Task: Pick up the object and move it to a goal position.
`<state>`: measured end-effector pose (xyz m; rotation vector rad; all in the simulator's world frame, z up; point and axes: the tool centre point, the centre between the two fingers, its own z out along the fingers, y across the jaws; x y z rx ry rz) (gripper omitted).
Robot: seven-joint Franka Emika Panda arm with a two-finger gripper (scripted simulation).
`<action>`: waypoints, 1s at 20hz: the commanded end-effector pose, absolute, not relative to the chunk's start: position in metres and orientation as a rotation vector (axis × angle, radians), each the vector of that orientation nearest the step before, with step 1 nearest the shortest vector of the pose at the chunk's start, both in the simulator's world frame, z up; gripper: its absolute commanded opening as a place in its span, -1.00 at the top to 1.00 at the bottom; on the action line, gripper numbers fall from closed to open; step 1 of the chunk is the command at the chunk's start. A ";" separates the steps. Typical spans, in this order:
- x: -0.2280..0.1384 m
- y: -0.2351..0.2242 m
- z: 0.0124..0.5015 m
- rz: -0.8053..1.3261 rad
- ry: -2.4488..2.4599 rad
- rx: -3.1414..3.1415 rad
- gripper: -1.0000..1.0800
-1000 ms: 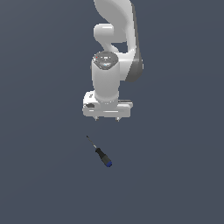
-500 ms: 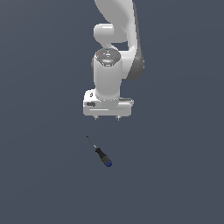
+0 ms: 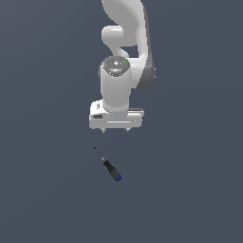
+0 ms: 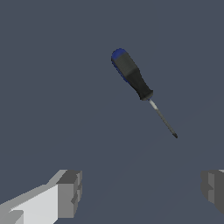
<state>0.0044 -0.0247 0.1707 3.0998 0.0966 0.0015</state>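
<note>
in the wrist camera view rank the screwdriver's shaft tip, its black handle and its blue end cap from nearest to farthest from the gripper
1. Shaft tip: the screwdriver end that points toward the open gripper, nearest it.
2. Black handle: the middle of the tool, farther out.
3. Blue end cap: the far end, pointing away from the fingers.

exterior: far, fronting arm | wrist: close, looking down | shared: screwdriver [image 3: 110,167]

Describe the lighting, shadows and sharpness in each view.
Exterior view: flat, even light, no cast shadows under the screwdriver or gripper; slightly soft render. Wrist view: screwdriver crisp with a faint sheen on its handle, no glare, no shadow; fingers look blocky.
</note>
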 end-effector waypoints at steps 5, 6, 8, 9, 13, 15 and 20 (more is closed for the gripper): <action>0.018 -0.031 0.158 -0.004 0.242 3.092 -0.92; 0.021 -0.032 0.155 -0.005 0.271 3.090 -0.92; 0.027 -0.035 0.149 -0.007 0.336 3.085 -0.92; 0.030 -0.037 0.146 -0.008 0.371 3.081 -0.92; 0.043 -0.043 0.131 -0.011 0.521 3.064 -0.92; 0.049 -0.047 0.124 -0.012 0.595 3.054 -0.92; 0.064 -0.057 0.104 -0.012 0.777 3.022 -0.92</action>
